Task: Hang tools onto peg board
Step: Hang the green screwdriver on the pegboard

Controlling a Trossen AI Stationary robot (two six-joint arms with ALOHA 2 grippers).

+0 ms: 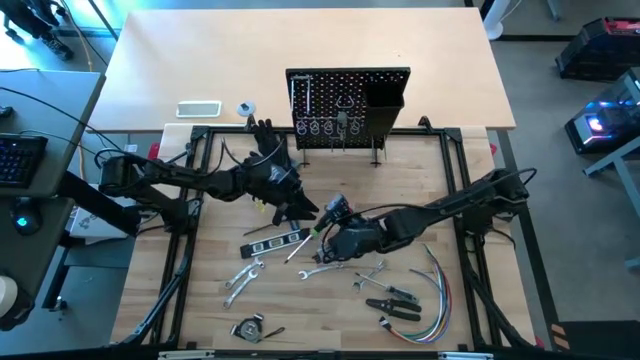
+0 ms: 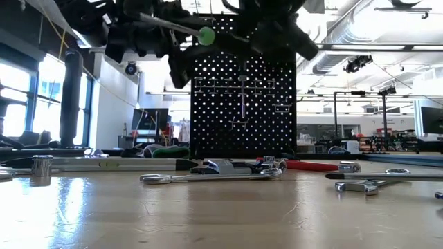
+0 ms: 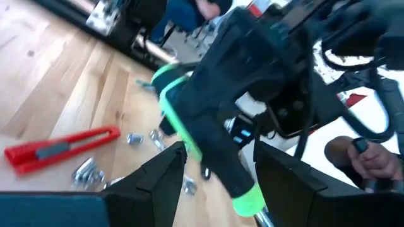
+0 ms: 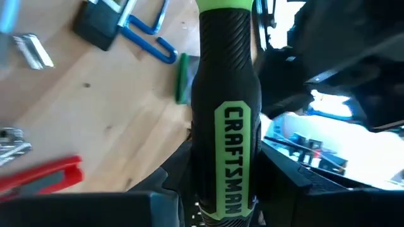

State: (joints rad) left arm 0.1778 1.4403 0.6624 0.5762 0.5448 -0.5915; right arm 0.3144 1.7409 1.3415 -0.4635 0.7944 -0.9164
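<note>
While both arms meet at frame centre in the high view, we record, largest first: peg board (image 1: 348, 105), upper centre, upright, hooks partly filled; right gripper (image 1: 335, 212), fingers clamped on a green-and-black screwdriver (image 4: 227, 126); left gripper (image 1: 300, 208), fingers part open near that handle (image 3: 214, 145), contact unclear. We judge a handover under way; next, left must close before right releases. Remaining wrenches (image 1: 243, 276) lie lower left and lower centre. Screwdriver's shaft is visible.
</note>
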